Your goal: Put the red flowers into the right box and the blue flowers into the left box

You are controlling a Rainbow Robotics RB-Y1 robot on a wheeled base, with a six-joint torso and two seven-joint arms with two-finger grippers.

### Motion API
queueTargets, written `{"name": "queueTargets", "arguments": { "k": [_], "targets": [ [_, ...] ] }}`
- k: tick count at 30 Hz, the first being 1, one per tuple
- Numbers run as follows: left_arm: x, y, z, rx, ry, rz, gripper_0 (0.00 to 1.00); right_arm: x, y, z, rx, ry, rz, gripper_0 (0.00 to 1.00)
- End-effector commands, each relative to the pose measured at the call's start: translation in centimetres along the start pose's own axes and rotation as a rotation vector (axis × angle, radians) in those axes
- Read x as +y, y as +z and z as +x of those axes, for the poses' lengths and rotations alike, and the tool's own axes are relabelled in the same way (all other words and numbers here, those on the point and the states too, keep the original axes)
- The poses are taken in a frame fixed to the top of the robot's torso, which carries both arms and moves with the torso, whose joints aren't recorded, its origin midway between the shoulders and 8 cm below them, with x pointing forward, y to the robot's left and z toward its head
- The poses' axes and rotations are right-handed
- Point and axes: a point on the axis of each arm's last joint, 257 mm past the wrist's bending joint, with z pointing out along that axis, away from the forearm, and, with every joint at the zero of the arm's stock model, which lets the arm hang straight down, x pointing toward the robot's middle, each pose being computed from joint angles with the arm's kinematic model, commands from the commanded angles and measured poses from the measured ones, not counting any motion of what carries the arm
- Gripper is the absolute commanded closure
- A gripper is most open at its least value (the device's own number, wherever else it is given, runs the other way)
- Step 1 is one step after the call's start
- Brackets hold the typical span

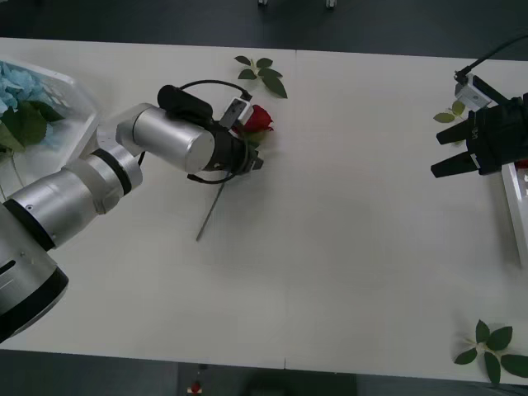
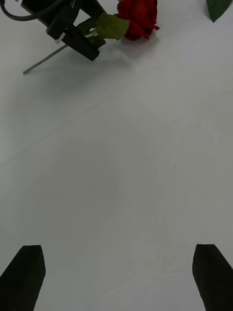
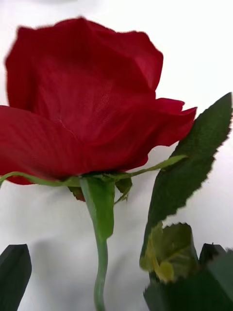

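One of the red flowers [image 1: 257, 120], a rose, lies on the white table with its thin stem [image 1: 210, 210] running toward the front. My left gripper [image 1: 250, 155] is down over the stem just behind the bloom. In the left wrist view the bloom [image 3: 82, 107] looms close and the stem [image 3: 101, 262] runs between my left gripper's [image 3: 112, 250] black fingers, which stand open at either side. The blue flowers [image 1: 18, 89] lie in the left box [image 1: 78, 103] at the far left. My right gripper [image 1: 452, 161] hovers open at the right, beside the right box's white rim [image 1: 515, 202].
Bloomless green leaf sprigs lie behind the rose [image 1: 264, 74], near the right gripper [image 1: 450, 114] and at the front right corner [image 1: 495, 348]. The right wrist view shows my own open gripper [image 2: 116, 279] over bare table, with the left gripper [image 2: 82, 41] and rose [image 2: 138, 14] beyond.
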Motion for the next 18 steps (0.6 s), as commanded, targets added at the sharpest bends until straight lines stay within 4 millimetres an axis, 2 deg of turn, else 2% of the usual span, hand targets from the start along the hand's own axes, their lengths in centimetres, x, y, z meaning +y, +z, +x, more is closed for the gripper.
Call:
{"name": "queueTargets", "arguments": {
  "k": [1, 7, 8, 9, 10, 11, 18],
  "targets": [
    [-0.62, -0.03, -3.45, -0.049, 0.041, -0.02, 0.0, 0.03, 0.09, -1.0, -0.018, 0.004, -0.001, 0.11],
    [-1.09, 0.16, -3.76, -0.061, 0.04, -0.016, 0.0, 0.03, 0.09, -1.0, -0.018, 0.004, -0.001, 0.12],
    [-1.05, 0.15, -3.84, -0.065, 0.042, -0.018, 0.11, 0.03, 0.09, -1.0, -0.018, 0.004, -0.001, 0.12],
    [-1.06, 0.15, -3.88, -0.066, 0.042, -0.018, 0.28, 0.03, 0.09, -1.0, -0.018, 0.004, -0.001, 0.12],
    [-1.04, 0.15, -3.92, -0.068, 0.043, -0.019, 0.79, 0.03, 0.09, -1.0, -0.018, 0.004, -0.001, 0.11],
    [-1.04, 0.12, -4.02, -0.069, 0.044, -0.019, 1.0, 0.03, 0.09, -1.0, -0.018, 0.004, -0.001, 0.12],
    [-0.97, 0.12, -4.03, -0.069, 0.046, -0.022, 1.0, 0.03, 0.09, -1.0, -0.018, 0.004, -0.001, 0.11]
  ]
}}
